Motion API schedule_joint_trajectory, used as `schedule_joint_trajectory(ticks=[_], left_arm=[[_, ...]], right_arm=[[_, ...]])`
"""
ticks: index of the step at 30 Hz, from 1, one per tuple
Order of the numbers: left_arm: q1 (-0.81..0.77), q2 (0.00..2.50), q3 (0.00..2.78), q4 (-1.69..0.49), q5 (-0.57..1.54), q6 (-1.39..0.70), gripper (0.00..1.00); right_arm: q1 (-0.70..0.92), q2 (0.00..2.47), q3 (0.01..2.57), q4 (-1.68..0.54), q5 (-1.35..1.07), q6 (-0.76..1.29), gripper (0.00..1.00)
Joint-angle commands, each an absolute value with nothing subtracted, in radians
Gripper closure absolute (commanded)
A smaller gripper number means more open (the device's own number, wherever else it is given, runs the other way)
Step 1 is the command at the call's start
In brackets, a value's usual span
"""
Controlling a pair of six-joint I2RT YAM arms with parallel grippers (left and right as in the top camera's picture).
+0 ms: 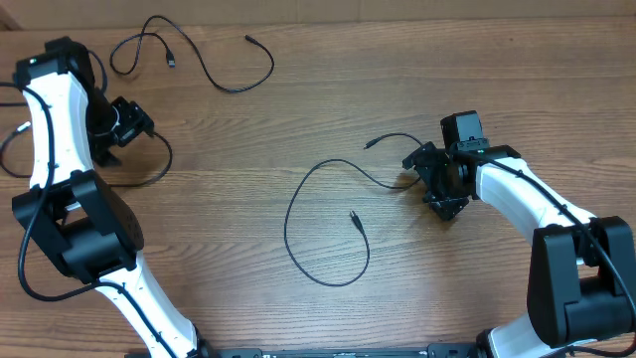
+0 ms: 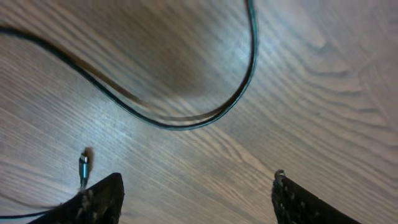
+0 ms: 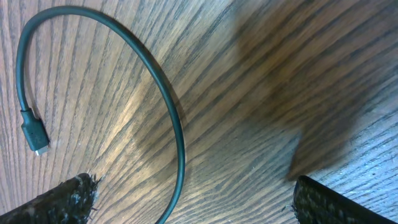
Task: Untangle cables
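Three thin black cables lie apart on the wooden table. One snakes along the far left point(image 1: 204, 70). A second forms a big loop in the middle point(image 1: 290, 231), and its far end runs to my right gripper point(image 1: 434, 181). The third curls beside my left gripper point(image 1: 132, 121) at the left edge point(image 1: 164, 164). In the left wrist view this cable bends ahead point(image 2: 186, 122), and a silvery plug tip point(image 2: 83, 167) lies by the left finger; the gripper point(image 2: 196, 194) is open and holds nothing. The right gripper point(image 3: 193, 200) is open, with a cable point(image 3: 169, 109) passing loosely between its fingers and a plug point(image 3: 34, 134) ahead.
The left arm's white links point(image 1: 55, 119) and black base joint point(image 1: 79, 224) fill the left side. The right arm point(image 1: 527, 199) reaches in from the lower right. The arms' own thicker wires run along each arm.
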State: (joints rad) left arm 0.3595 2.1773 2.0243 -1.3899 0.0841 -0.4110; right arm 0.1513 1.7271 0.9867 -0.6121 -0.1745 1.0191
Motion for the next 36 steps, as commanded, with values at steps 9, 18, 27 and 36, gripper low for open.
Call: schedule_joint_trajectory(ticks=[9,18,27,36], left_arm=[[0.349,2.188,2.088,-1.444,-0.011,-0.31,0.36],[0.299,2.188,1.855,-1.238,-0.004,-0.187,0.41],[0.23,2.188,1.711,-1.065,-0.016,-0.156,0.44],[0.224,2.188,1.602,-0.925,-0.073,-0.149,0.47]], right_arm=[[0.152,1.728,0.981,-0.606,-0.157,1.013,0.0],[0.152,1.728,0.981,-0.606,-0.157,1.013,0.0],[0.152,1.728,0.981,-0.606,-0.157,1.013,0.0],[0.152,1.728,0.981,-0.606,-0.157,1.013,0.0]])
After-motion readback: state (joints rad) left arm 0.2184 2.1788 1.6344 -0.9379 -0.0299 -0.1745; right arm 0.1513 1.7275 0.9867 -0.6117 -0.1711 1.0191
